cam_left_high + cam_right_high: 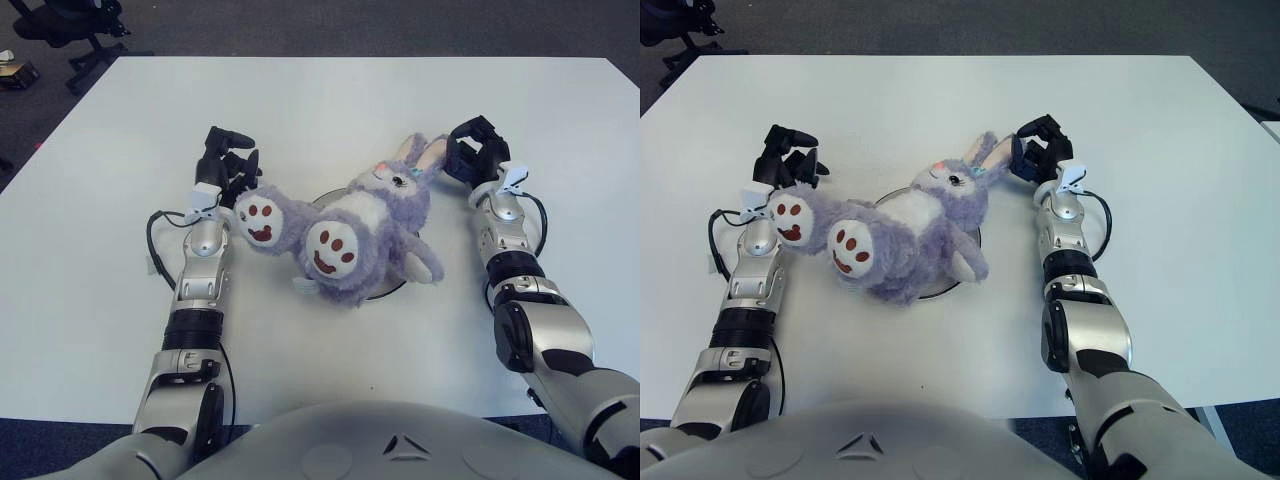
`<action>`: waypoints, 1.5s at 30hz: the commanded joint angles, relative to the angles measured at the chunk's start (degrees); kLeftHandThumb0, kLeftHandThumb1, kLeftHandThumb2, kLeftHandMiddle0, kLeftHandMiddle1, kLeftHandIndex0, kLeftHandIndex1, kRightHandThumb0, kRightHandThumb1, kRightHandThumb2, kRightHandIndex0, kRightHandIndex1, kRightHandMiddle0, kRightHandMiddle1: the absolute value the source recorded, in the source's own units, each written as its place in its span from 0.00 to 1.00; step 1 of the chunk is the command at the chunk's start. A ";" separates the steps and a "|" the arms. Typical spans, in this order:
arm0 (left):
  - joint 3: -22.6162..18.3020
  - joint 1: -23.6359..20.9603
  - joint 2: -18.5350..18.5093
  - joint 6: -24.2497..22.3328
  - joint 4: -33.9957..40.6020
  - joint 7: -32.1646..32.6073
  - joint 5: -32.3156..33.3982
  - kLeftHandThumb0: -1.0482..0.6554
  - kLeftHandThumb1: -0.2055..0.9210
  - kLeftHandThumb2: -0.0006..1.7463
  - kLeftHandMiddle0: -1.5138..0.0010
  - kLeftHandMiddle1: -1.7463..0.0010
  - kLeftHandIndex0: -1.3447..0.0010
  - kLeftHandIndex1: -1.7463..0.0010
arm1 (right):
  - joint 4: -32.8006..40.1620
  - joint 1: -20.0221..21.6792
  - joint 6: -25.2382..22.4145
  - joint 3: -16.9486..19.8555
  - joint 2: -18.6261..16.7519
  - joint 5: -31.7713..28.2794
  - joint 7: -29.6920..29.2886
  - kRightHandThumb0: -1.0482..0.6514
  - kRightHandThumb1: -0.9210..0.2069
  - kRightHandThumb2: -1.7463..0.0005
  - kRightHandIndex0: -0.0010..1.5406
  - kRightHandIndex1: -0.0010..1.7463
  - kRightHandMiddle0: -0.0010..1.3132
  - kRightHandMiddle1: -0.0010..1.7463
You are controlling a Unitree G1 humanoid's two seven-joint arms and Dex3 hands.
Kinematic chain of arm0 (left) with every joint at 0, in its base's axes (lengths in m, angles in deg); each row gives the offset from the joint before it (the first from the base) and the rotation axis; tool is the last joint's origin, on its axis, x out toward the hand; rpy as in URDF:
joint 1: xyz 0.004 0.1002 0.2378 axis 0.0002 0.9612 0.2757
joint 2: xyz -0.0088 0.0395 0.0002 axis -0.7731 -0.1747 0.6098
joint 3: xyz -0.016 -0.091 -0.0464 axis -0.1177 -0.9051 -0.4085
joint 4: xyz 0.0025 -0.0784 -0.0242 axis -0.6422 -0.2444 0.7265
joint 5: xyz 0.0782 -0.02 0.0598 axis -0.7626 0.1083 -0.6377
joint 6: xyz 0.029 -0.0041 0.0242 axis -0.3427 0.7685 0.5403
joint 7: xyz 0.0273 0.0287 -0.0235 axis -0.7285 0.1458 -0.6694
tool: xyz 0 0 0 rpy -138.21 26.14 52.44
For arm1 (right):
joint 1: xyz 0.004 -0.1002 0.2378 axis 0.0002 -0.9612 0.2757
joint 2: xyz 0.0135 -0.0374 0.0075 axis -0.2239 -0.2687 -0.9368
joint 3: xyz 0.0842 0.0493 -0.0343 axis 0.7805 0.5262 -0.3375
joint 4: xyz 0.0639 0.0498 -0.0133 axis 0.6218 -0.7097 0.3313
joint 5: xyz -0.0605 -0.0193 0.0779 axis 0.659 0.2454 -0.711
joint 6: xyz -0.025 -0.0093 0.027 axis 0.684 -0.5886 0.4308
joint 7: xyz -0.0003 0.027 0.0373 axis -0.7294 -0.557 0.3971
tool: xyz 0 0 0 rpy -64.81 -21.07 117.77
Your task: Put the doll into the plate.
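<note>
A purple plush bunny doll (365, 230) lies on its back across a round plate (393, 289) at the table's centre, feet toward me; only bits of the plate's rim show. My left hand (228, 166) is just behind the doll's left foot (258, 221), fingers mostly curled and holding nothing. My right hand (472, 155) is right beside the doll's ears (432, 152), fingers loosely bent toward them, with nothing between them. I cannot tell whether either hand touches the plush.
The white table (320, 100) stretches wide around the plate. An office chair (62, 22) and a small box (14, 72) stand on the dark floor beyond the far left corner.
</note>
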 commanded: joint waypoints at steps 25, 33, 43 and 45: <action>-0.93 0.42 0.09 1.02 1.08 -2.47 2.10 0.41 1.00 0.25 0.58 0.06 0.79 0.05 | 30.42 -16.74 -5.68 1.46 -4.04 -5.38 2.23 0.40 0.13 0.59 0.63 1.00 0.23 1.00; -1.68 0.60 -0.69 -0.34 1.92 -4.99 4.12 0.41 1.00 0.25 0.58 0.07 0.78 0.05 | 35.07 -17.28 -6.78 1.21 -4.86 -6.40 2.66 0.40 0.13 0.60 0.63 1.00 0.22 1.00; -2.68 0.28 -2.36 -3.18 3.29 -8.58 7.14 0.41 1.00 0.25 0.58 0.07 0.79 0.05 | 34.35 -17.04 -1.07 0.86 -7.86 -5.42 2.27 0.40 0.10 0.62 0.64 1.00 0.21 1.00; -2.85 0.18 -2.67 -3.53 3.39 -8.99 7.52 0.41 1.00 0.25 0.58 0.07 0.79 0.05 | 33.87 -16.80 0.39 0.88 -8.36 -5.22 2.22 0.40 0.09 0.62 0.65 1.00 0.21 1.00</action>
